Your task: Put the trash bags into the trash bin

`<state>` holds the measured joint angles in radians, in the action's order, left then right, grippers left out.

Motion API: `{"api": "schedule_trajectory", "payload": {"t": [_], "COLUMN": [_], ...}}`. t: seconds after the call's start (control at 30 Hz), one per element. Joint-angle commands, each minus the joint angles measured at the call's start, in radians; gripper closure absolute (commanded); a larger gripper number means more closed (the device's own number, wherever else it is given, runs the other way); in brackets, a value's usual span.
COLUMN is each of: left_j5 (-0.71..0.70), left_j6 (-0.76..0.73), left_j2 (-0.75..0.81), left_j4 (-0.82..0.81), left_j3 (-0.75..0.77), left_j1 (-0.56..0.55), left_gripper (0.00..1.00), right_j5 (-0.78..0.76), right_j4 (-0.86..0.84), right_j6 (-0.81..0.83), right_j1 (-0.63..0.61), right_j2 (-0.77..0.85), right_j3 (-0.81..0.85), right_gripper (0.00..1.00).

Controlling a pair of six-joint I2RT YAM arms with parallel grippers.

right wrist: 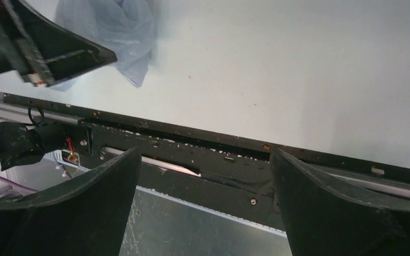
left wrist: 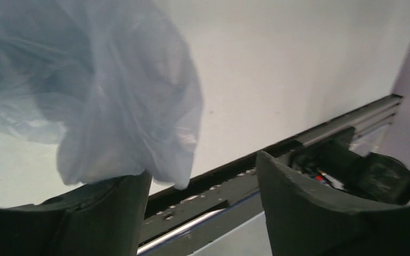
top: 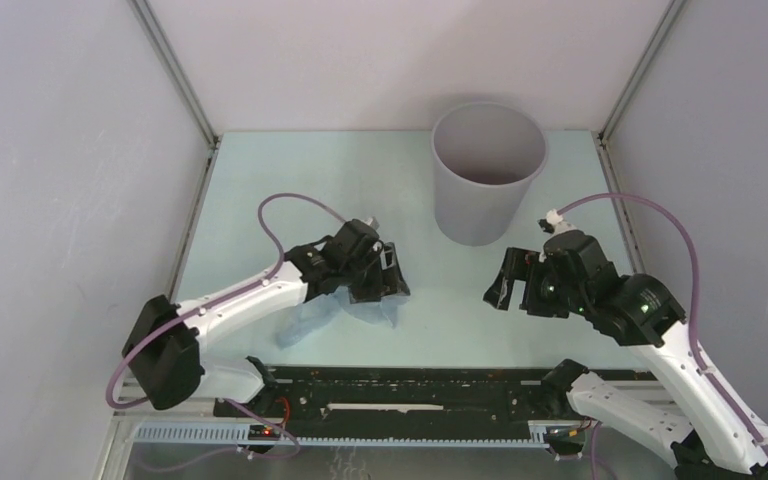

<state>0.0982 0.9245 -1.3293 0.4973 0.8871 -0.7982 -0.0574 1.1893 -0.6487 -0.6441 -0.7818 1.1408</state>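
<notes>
The pale blue trash bag (top: 310,318) lies crumpled on the table under and beside my left gripper (top: 384,284). In the left wrist view the bag (left wrist: 112,96) fills the upper left and drapes against the left finger (left wrist: 112,213). The jaws of my left gripper (left wrist: 200,168) stand wide apart with nothing between them. The grey round trash bin (top: 488,170) stands upright at the back, right of centre, and looks empty. My right gripper (top: 505,285) is open and empty, below the bin. In its own view, my right gripper (right wrist: 205,154) faces the black rail.
The black rail (top: 410,385) with the arm bases runs along the table's near edge and shows in both wrist views (right wrist: 203,144). Metal frame posts (top: 175,70) and pale walls close the table on the left, back and right.
</notes>
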Motion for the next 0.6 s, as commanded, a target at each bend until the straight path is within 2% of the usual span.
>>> {"api": "schedule_trajectory", "payload": {"t": [0.0, 0.1, 0.13, 0.27, 0.4, 0.5, 0.57], "left_j5": [-0.004, -0.089, -0.139, -0.282, -0.353, -0.332, -0.285], "left_j6": [-0.104, -0.172, -0.187, -0.202, -0.154, -0.093, -0.064], "left_j2": [0.071, 0.18, 0.217, 0.372, 0.564, 0.674, 0.712], "left_j4": [0.029, 0.098, 0.133, 0.313, 0.444, 0.502, 0.503], "left_j3": [0.14, 0.147, 0.142, 0.106, 0.053, -0.001, -0.052], "left_j1": [-0.016, -0.015, -0.01, 0.061, 0.202, 0.319, 0.375], "left_gripper": [0.17, 0.02, 0.0, 0.0, 0.0, 0.0, 0.0], "right_j5": [0.008, -0.002, -0.004, -0.008, -0.009, 0.027, -0.017], "right_j4": [-0.048, -0.063, -0.074, -0.147, -0.267, -0.388, -0.457], "right_j6": [-0.058, -0.07, -0.073, -0.088, -0.089, -0.065, -0.039], "right_j1": [-0.034, -0.058, -0.067, -0.109, -0.185, -0.255, -0.314], "right_j2": [-0.007, -0.021, -0.027, -0.079, -0.187, -0.294, -0.372], "right_j3": [-0.026, -0.034, -0.037, -0.043, -0.042, -0.035, -0.009], "right_gripper": [0.0, 0.0, 0.0, 0.0, 0.0, 0.0, 0.0]}}
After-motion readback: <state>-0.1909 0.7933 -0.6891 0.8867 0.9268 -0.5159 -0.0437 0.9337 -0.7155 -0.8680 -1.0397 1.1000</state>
